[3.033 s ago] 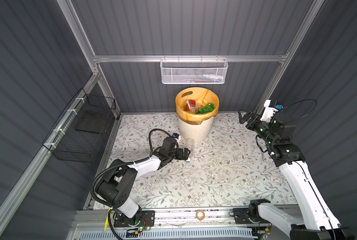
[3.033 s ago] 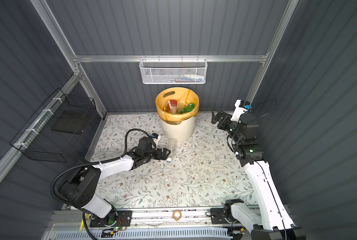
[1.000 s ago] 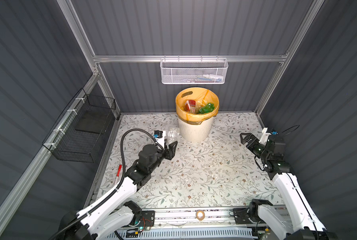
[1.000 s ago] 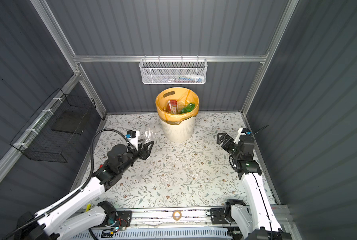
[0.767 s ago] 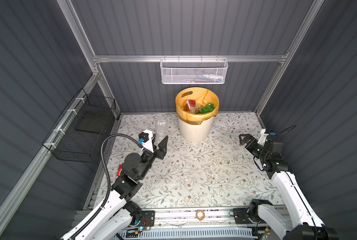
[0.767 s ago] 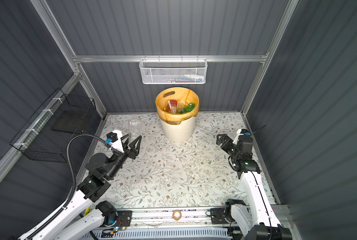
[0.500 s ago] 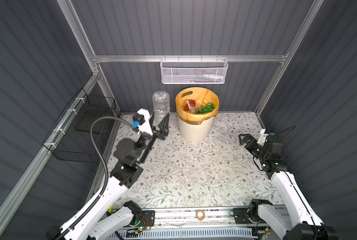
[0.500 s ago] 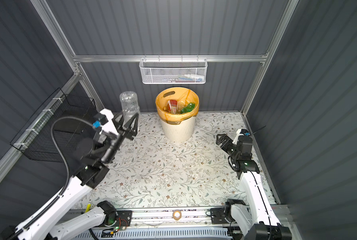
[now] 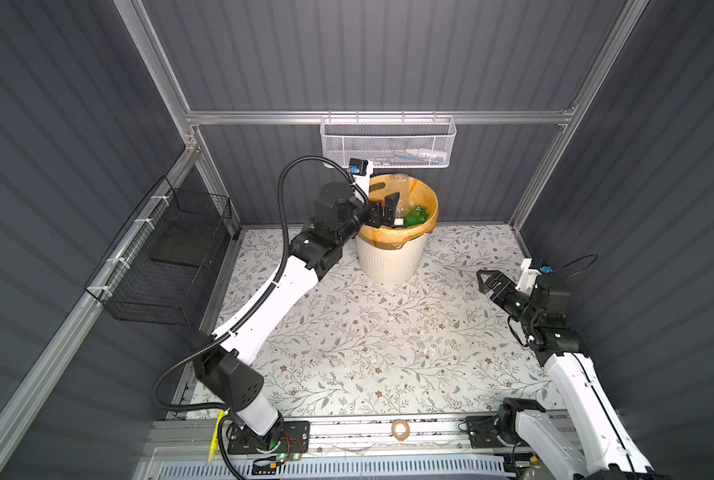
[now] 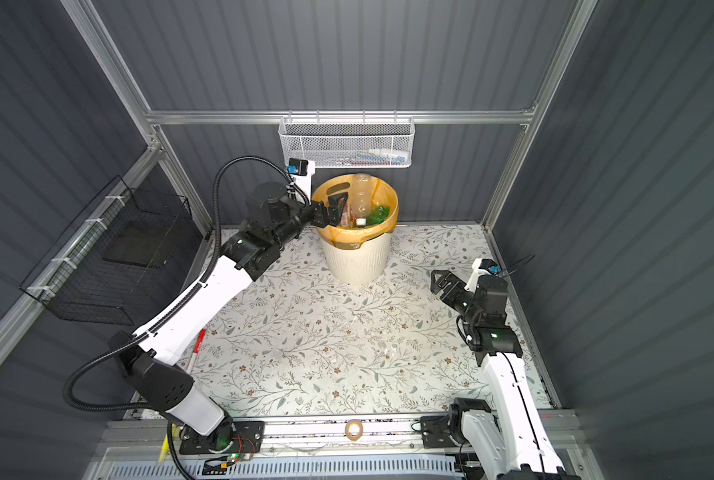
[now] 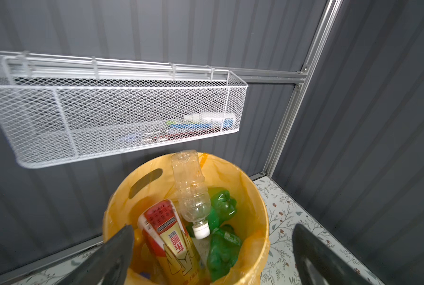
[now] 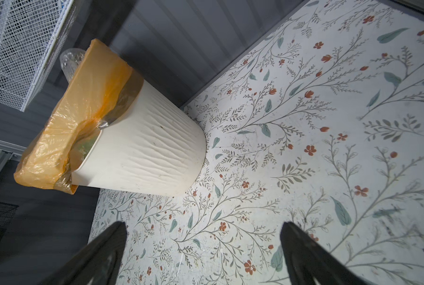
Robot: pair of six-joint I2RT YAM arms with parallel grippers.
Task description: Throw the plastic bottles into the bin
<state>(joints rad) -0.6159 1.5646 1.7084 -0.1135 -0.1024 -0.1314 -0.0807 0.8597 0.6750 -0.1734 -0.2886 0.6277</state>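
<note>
Left gripper [image 10: 332, 210] open and empty over the bin [image 9: 390, 262]; right gripper [image 9: 488, 284] open and empty above the desk [image 9: 388, 353], well apart from the bin.

Jaws of the left gripper stand wide apart at the rim on its own side. The clear bottle [image 11: 191, 192] lies free inside the bin, cap down, base leaning on the far rim and projecting above it. To finish the step well, raise the gripper straight up, clear of the orange liner [image 12: 82, 98], so neither jaw snags it or tips the leaning bottle out. Count in the bin: one clear bottle, one red-labelled bottle [image 11: 169, 237], two green bottles [image 11: 222, 204]; others may lie hidden beneath. No bottle shows on the desk.
</note>
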